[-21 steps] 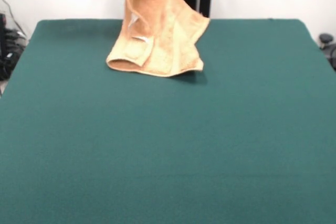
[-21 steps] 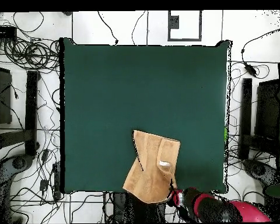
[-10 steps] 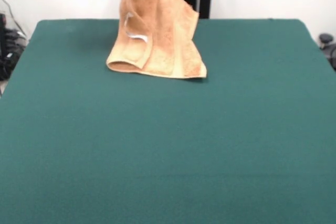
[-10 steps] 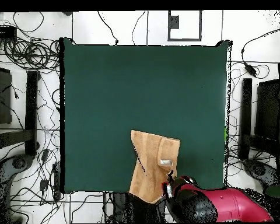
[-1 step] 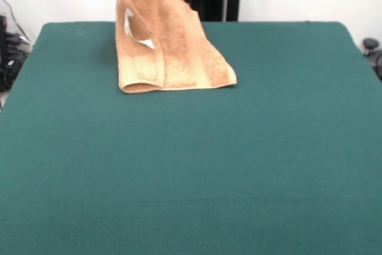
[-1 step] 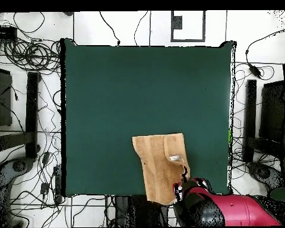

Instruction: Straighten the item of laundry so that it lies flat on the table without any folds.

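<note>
The item of laundry [image 5: 170,52], an orange-tan towel, is held up by one corner at the far side of the table [image 5: 239,159]. Its top runs out of the picture and its lower edge rests on the green cloth, still folded over on the left. A white label [image 5: 129,21] shows near the raised part. From overhead the towel [image 6: 160,163] lies near the table's [image 6: 139,89] bottom edge, with the label [image 6: 174,158] on its right side. My gripper [image 6: 181,177] is at the towel's right edge, shut on it; the red arm [image 6: 234,211] reaches in from the lower right.
Cables and dark boxes [image 6: 26,113] lie on the floor around the table. More dark gear [image 5: 9,52] stands past the table's left edge in the front view, and a dark object [image 5: 373,49] past its right edge.
In the front view the raised corner of the towel has moved left and higher, and its lower edge has drawn out wider and straighter. Overhead, the arm has shifted slightly right.
</note>
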Motion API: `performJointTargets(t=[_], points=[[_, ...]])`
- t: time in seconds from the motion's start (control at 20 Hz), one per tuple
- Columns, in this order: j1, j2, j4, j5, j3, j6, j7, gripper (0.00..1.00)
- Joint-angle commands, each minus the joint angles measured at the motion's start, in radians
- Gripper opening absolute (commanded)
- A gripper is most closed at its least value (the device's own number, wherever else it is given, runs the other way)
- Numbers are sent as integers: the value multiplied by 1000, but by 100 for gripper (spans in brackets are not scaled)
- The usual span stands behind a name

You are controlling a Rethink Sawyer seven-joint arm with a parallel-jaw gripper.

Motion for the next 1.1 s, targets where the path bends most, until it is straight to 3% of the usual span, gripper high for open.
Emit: performJointTargets(t=[0.05, 0.3, 0.5, 0.8, 1.1], points=[[62, -44, -76, 52, -37, 123, 63, 0], [-8, -36, -89, 132, 20, 152, -52, 0], [-115, 63, -102, 170, 99, 120, -147, 0], [-239, 257, -175, 136, 186, 130, -266, 0], [-273, 384, -242, 54, 232, 110, -300, 0]])
